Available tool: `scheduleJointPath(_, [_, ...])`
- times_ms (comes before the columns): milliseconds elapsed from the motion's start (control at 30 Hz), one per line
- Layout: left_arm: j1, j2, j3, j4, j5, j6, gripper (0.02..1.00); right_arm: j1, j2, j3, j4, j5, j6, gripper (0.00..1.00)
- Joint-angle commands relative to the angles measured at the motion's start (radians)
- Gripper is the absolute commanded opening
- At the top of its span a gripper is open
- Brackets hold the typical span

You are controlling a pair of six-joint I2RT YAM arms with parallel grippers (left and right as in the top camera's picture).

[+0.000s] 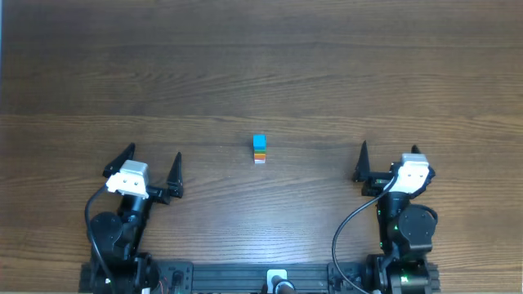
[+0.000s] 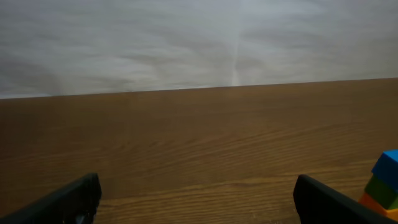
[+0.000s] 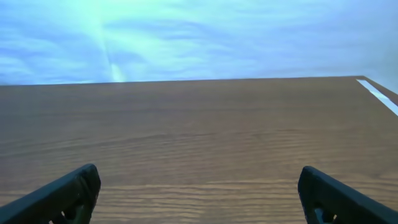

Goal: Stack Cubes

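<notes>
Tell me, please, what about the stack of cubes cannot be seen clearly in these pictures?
- Top view: the cube stack is too small; the number of cubes and the lowest one's colour are unclear.
- Left wrist view: the picture's edge cuts the stack, and a finger of the left tool covers its base.

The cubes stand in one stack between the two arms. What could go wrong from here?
1. The stack is tall and narrow, with the blue cube on top; a knock to the table could probably topple it.
2. The left arm and the right arm stand on either side with jaws open; either one swinging toward the middle might hit the stack.
</notes>
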Motion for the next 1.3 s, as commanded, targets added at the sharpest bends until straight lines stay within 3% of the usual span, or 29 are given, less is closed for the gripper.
scheduleJointPath(33, [-0.005, -0.006, -0.006, 0.002, 0.010, 0.014, 1.000, -0.008, -0.078, -0.045, 0.002, -0.053, -0.028, 0.993])
scheduleJointPath(1300, [-0.005, -0.006, -0.006, 0.002, 0.010, 0.014, 1.000, -0.006, -0.113, -0.080, -0.021, -0.067, -0.027, 0.991])
